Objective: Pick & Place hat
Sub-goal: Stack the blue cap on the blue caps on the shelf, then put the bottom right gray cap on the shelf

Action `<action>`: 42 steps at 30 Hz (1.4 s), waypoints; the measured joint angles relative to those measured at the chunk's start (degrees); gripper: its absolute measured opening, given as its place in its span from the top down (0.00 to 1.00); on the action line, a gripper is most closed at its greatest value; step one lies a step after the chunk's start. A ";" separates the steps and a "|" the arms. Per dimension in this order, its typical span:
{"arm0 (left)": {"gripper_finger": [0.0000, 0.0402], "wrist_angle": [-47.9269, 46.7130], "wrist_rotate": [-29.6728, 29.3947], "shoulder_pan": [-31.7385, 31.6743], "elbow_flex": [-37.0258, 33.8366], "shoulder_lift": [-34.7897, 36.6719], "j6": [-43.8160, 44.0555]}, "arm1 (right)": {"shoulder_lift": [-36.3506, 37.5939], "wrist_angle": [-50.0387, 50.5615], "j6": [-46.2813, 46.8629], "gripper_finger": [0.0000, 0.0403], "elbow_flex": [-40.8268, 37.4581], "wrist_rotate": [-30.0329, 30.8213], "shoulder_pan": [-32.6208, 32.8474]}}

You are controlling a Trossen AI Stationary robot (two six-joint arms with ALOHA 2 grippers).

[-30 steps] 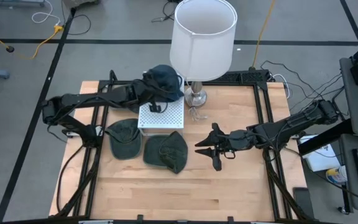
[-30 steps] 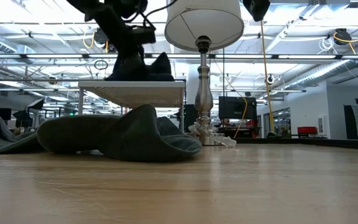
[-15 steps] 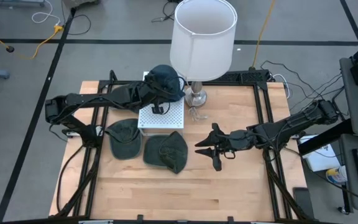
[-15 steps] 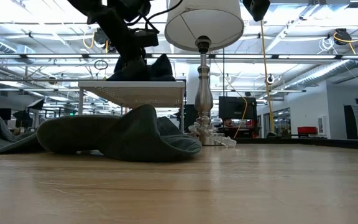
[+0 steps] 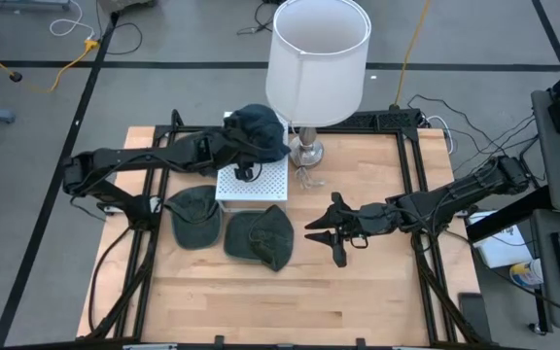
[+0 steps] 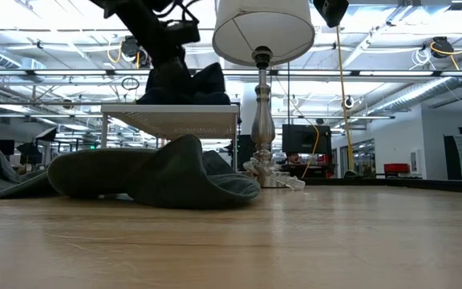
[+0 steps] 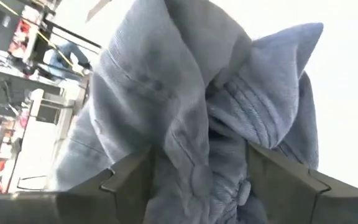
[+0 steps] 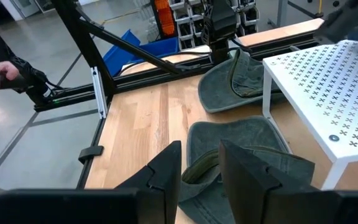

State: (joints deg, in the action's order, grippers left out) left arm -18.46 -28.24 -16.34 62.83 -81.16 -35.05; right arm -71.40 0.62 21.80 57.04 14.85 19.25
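A dark blue hat [image 5: 259,128] lies bunched on top of a white perforated stand [image 5: 261,185] at the table's far middle. My left gripper [image 5: 233,148] reaches it from the left, open, with the hat's folds [image 7: 216,106] between its spread fingers. Two green hats [image 5: 192,214] [image 5: 261,236] lie flat on the table in front of the stand. My right gripper [image 5: 325,235] hovers right of them, slightly open and with nothing between its fingers; in its wrist view [image 8: 201,165] the nearer green hat [image 8: 247,155] lies just ahead. My left gripper stands with one finger [image 7: 126,180] on each side of the blue hat's bunched cloth [image 7: 197,143], coming slanting down from the table's left. Whether the fingers touch the cloth I cannot tell. The hat rests on the stand's top [image 6: 171,110].
A lamp with a white shade [image 5: 317,58] and a metal base [image 5: 307,151] stands just right of the stand, its cord coiled beside it. Black frame rails [image 5: 411,194] run along the table's sides. Bare wood lies toward the near edge [image 5: 280,311].
My left gripper has opened, letting go of the blue hat, and has barely moved. The hat stays on the stand's top, its cloth loosened and spread a little. My right arm has kept still.
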 joint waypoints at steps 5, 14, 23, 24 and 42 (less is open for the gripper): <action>0.33 -1.99 2.36 0.45 0.00 2.70 -0.31 | 0.01 0.00 -0.14 0.75 0.00 -0.01 0.00; 0.37 -6.77 8.77 0.13 -0.02 6.69 2.75 | -0.01 0.00 -0.17 0.75 0.00 0.00 -0.02; 0.31 -7.15 8.95 3.32 -0.02 14.09 8.00 | 0.00 -0.02 -0.06 0.75 0.00 0.00 -0.02; 0.31 -7.21 8.93 3.92 -0.02 15.17 9.23 | -0.01 -0.05 -0.02 0.75 0.00 0.00 -0.02; 0.39 -10.44 25.55 17.62 0.00 32.20 36.64 | -0.01 -0.44 6.33 0.75 0.00 -0.12 -0.02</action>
State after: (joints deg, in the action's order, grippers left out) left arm -28.91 -2.69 1.28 62.83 -48.96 1.58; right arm -71.42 0.19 28.13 57.04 14.74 19.23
